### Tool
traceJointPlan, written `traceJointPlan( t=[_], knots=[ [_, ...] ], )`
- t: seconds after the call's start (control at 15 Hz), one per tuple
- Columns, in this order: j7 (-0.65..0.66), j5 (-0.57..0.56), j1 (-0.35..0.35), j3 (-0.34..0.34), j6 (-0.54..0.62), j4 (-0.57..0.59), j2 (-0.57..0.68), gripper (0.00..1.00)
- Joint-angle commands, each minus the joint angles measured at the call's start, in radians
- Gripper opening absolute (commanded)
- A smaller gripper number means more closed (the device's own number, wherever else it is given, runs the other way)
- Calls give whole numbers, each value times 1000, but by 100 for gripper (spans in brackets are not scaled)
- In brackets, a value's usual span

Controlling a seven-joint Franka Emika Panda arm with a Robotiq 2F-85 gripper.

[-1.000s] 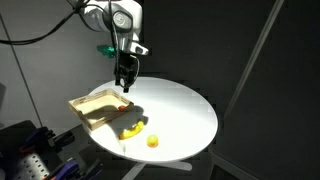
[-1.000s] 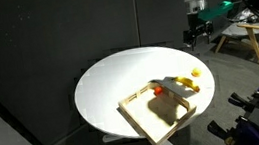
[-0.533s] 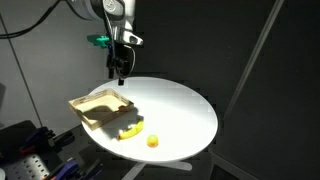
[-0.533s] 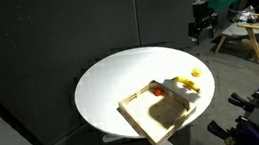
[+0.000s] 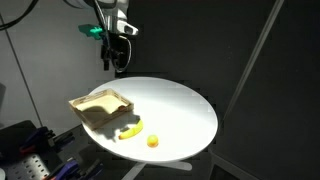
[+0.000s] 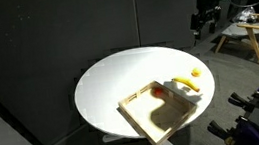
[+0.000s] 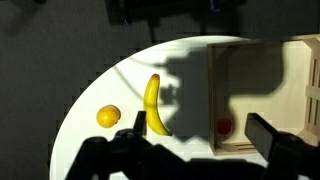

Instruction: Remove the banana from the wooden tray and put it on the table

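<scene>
Yellow banana [image 7: 153, 104]: on table [image 5: 190, 110] near its edge, just beside wooden tray [image 5: 100, 105];
gripper [image 5: 119, 68]: jaws wide, empty, high above table

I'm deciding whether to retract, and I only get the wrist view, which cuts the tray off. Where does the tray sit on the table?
Observer: The wooden tray sits at the edge of the table; one corner seems to jut past the rim.
Operator: How high is my gripper?
Observer: The gripper hangs well above the table, near its rim.
Operator: Anything beyond the table?
Observer: A wooden armchair stands on the floor past the table, on the gripper's side.
</scene>
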Motion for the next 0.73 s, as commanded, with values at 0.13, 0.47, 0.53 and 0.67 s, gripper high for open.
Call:
traceJointPlan(
  t=[0.13,0.47,0.53,0.67],
  knots=[
    [-3,4,-18,19,-2,1,7,100],
    [-3,3,-19,19,-2,1,9,100],
    [-3,3,-19,19,-2,1,10,100],
    [-3,3,-19,19,-2,1,10,100]
  ],
)
